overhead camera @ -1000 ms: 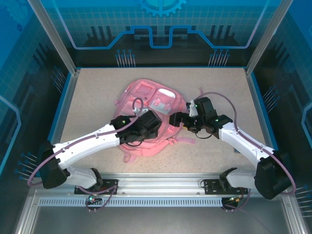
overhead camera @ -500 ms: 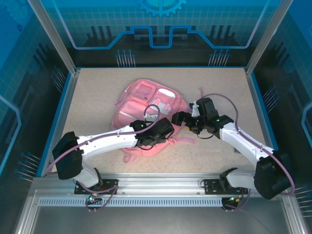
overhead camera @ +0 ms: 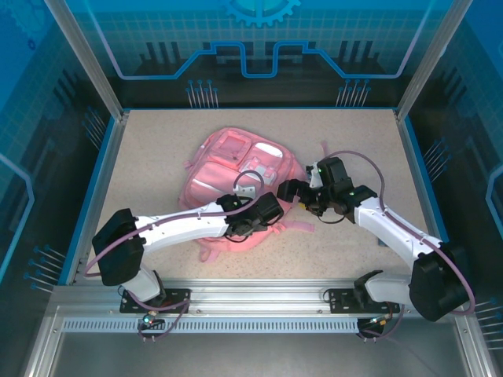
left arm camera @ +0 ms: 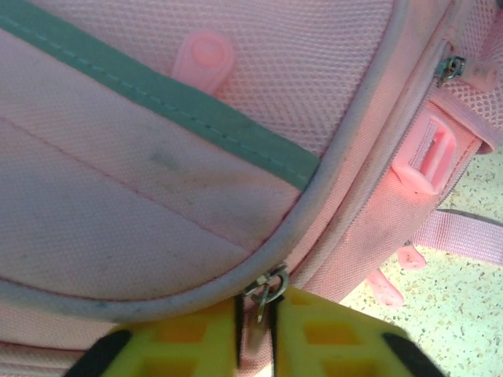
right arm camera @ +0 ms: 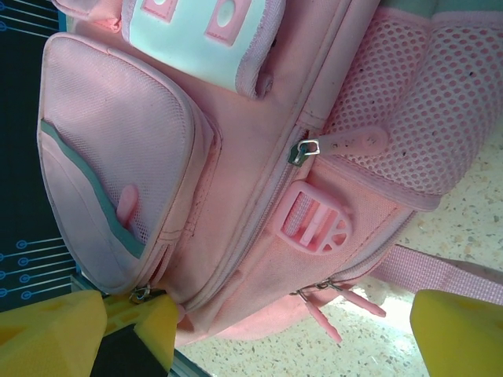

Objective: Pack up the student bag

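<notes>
The student bag (overhead camera: 228, 169), a soft pink backpack, lies flat mid-table with its front pockets up. My left gripper (overhead camera: 273, 206) is at its near right corner. In the left wrist view the yellow fingers (left arm camera: 189, 338) stand almost together, and the left gripper (left arm camera: 257, 305) is shut on a pink zip pull (left arm camera: 256, 336) hanging from a metal ring (left arm camera: 268, 286) at the front pocket's piped edge. The student bag (left arm camera: 157, 181) is right against the camera there. My right gripper (overhead camera: 289, 191) hovers open beside the student bag's (right arm camera: 236, 196) right side, and its jaws (right arm camera: 255, 314) stand wide apart.
A pink strap (overhead camera: 295, 226) trails from the bag onto the speckled table (overhead camera: 141, 149). A side buckle (right arm camera: 318, 220) and two loose zip pulls (right arm camera: 338, 306) face the right gripper. Blue rails (overhead camera: 100, 157) and glass walls ring the table. The two grippers are close together.
My left arm came down at the bag's near right corner, and its jaws closed on the zip pull. The right gripper shifted slightly and stayed open.
</notes>
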Action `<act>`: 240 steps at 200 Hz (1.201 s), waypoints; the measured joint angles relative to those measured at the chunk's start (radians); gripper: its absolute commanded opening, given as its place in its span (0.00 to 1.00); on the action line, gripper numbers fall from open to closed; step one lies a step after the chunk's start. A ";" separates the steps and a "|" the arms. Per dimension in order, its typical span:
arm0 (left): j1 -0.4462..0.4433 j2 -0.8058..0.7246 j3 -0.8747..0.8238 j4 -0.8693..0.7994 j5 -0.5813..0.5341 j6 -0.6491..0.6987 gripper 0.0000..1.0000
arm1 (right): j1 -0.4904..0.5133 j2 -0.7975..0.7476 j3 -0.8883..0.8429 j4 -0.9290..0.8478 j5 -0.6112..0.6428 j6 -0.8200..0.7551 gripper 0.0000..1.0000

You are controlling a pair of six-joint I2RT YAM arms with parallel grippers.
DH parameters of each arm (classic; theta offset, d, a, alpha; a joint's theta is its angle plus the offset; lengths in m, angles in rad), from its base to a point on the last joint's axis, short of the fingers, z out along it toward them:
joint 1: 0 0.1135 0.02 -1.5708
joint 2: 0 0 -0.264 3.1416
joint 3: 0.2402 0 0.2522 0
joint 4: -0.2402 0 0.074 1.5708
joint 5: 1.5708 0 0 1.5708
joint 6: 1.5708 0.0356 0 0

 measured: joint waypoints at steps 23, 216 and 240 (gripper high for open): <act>-0.004 0.000 -0.006 0.006 -0.005 0.000 0.00 | 0.000 0.010 0.000 0.010 -0.017 0.023 0.96; 0.008 -0.110 -0.146 0.124 0.002 0.074 0.00 | 0.166 0.370 0.153 0.229 -0.146 0.240 0.16; 0.018 -0.114 -0.149 0.122 0.018 0.091 0.00 | 0.172 0.372 0.193 0.153 -0.101 0.206 0.09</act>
